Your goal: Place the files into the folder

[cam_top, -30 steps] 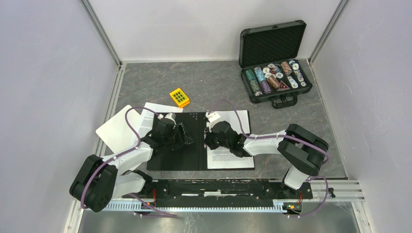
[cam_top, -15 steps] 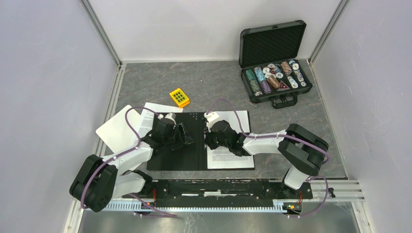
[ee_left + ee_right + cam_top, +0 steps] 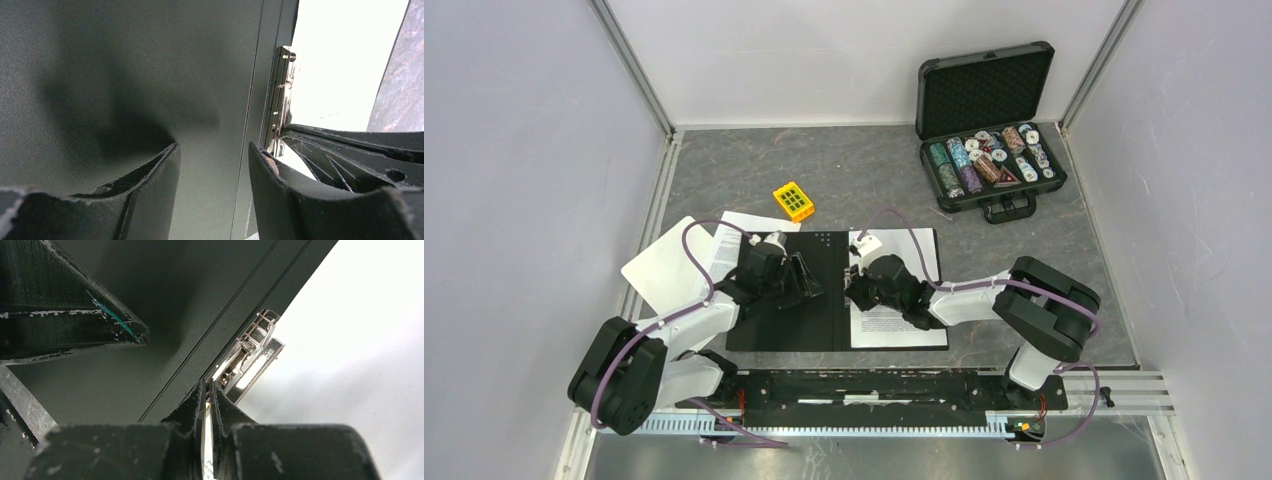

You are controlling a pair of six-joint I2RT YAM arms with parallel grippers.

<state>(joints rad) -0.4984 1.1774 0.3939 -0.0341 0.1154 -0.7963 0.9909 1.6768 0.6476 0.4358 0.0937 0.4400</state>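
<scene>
1. The folder [image 3: 784, 325] lies open on the bench [image 3: 864, 180], matte black inside. The paper sheets [image 3: 896, 322] rest flat on its right cover, against the spine.
2. The left end effector [image 3: 212, 150] is partly open over the left cover and grips nothing. We cannot tell whether it is pressing down.
3. The right end effector [image 3: 206, 390] is nearly closed beside the metal clip [image 3: 248, 356]. It pinches no sheet; the thin white strip between its fingers is the page below.
4. We judge the step to be seating the sheets under the clip. A loose sheet [image 3: 742, 222] lies outside, by the clipboard [image 3: 659, 268].
5. Next calls for a short, flat slide toward the spine. The paper is thin and limp and would likely buckle, and the clip is narrow, shiny and sprung.
</scene>
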